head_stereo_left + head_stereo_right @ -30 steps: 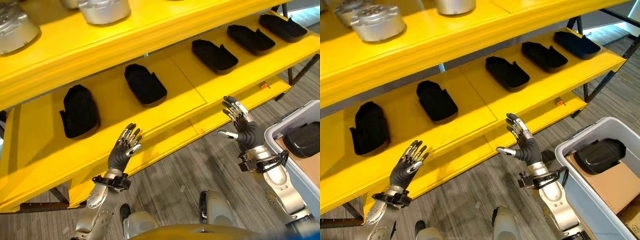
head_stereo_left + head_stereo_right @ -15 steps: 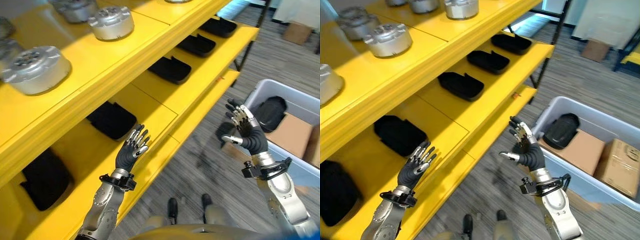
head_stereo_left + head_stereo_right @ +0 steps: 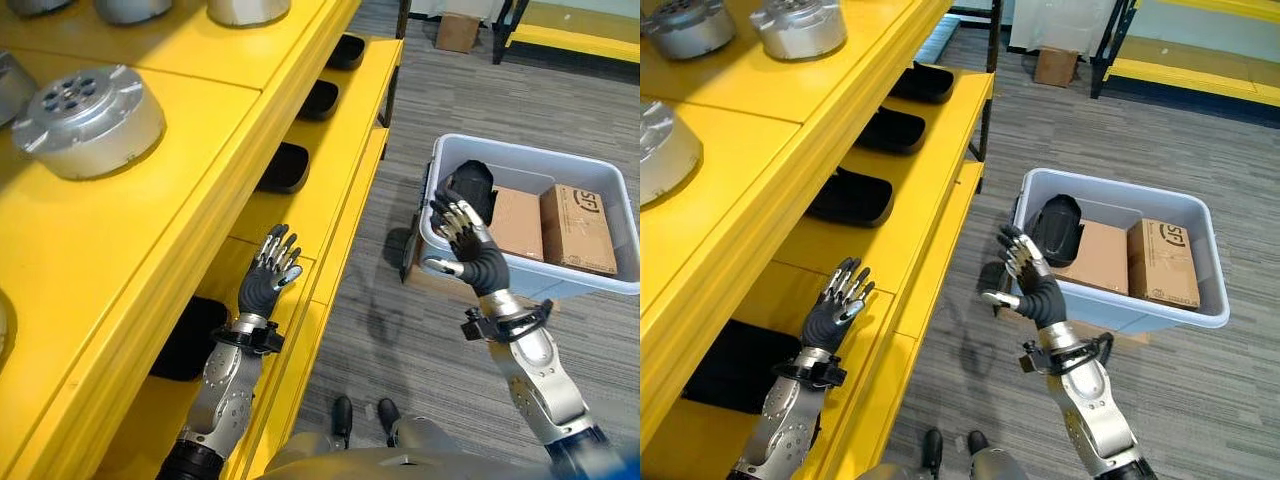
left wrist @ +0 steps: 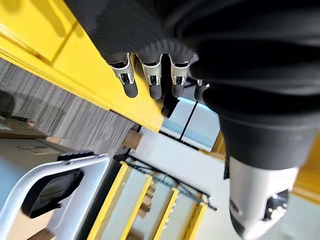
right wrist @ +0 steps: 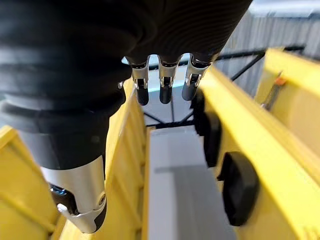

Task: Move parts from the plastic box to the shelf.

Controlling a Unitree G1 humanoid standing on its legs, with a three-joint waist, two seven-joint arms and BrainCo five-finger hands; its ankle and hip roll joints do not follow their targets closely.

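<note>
A grey plastic box (image 3: 527, 151) stands on a cardboard carton to the right of the yellow shelf (image 3: 300, 90). In its far-left corner lies a black part (image 3: 1057, 226). My right hand (image 3: 472, 258) is raised just in front of the near-left corner, open and holding nothing. My left hand (image 3: 836, 309) is open too, upright over the middle shelf board. Several black parts (image 3: 852, 197) lie in a row on that board, one (image 3: 190, 336) just left of my left wrist. The left wrist view shows straight fingers (image 4: 150, 76), the right wrist view likewise (image 5: 162, 82).
Two cardboard boxes (image 3: 578, 228) fill the rest of the plastic box. Silver round parts (image 3: 88, 120) sit on the top shelf board. Grey plank floor (image 3: 1160, 400) lies open between shelf and box. A small carton (image 3: 1052, 66) and another yellow rack (image 3: 570, 25) stand farther back.
The camera has swung right, bringing the whole plastic box into view. Both hands stay raised and open; the right hand is now close to the box's near corner.
</note>
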